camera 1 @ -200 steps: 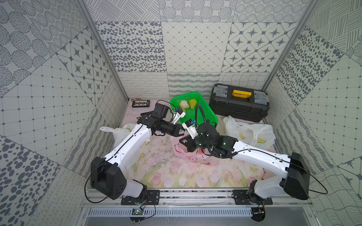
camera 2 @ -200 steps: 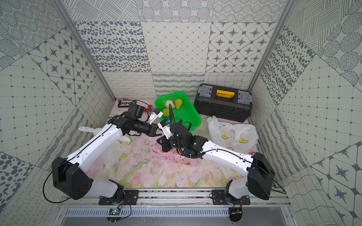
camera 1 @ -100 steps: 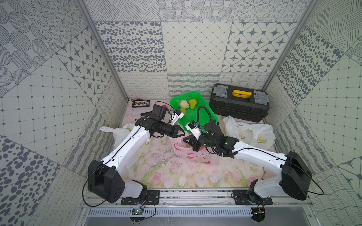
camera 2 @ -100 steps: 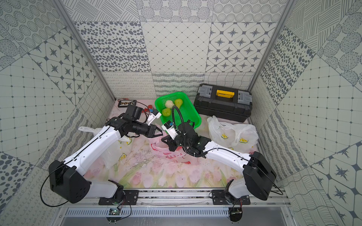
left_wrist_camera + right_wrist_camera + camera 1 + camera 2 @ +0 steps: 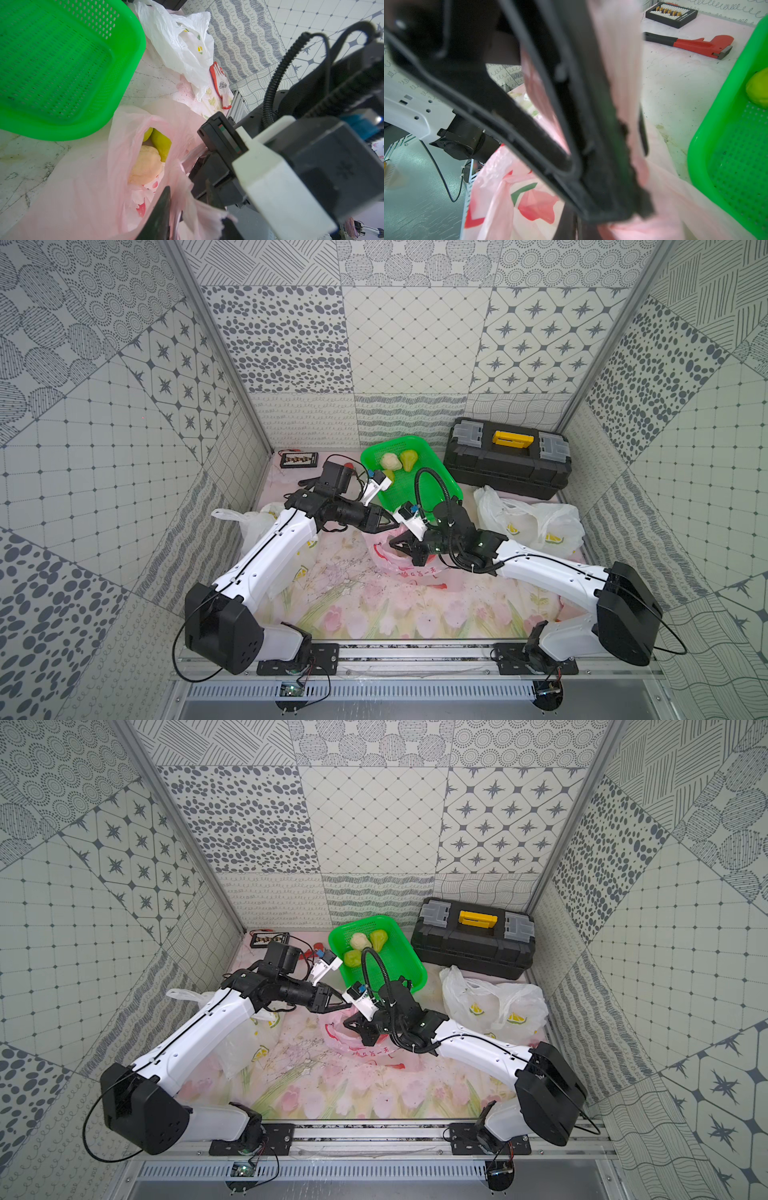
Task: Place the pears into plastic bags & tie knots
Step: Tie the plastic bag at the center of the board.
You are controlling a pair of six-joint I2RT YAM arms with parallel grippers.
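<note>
Beside green basket (image 5: 436,464), pink bag (image 5: 409,572) mouth facing basket, right claw (image 5: 397,545) pinching it, left claw (image 5: 392,523) parted.

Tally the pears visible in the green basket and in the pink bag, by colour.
Cream pears: 2, one in the green basket, one in the pink bag.
Yellow-green pears: 4, two in each.
Total: 6. Whatever the white bags hold cannot be counted.

Pears (image 5: 145,164) mostly hidden inside pink bag (image 5: 83,187); basket pear (image 5: 758,89) cut off by edge.
</note>
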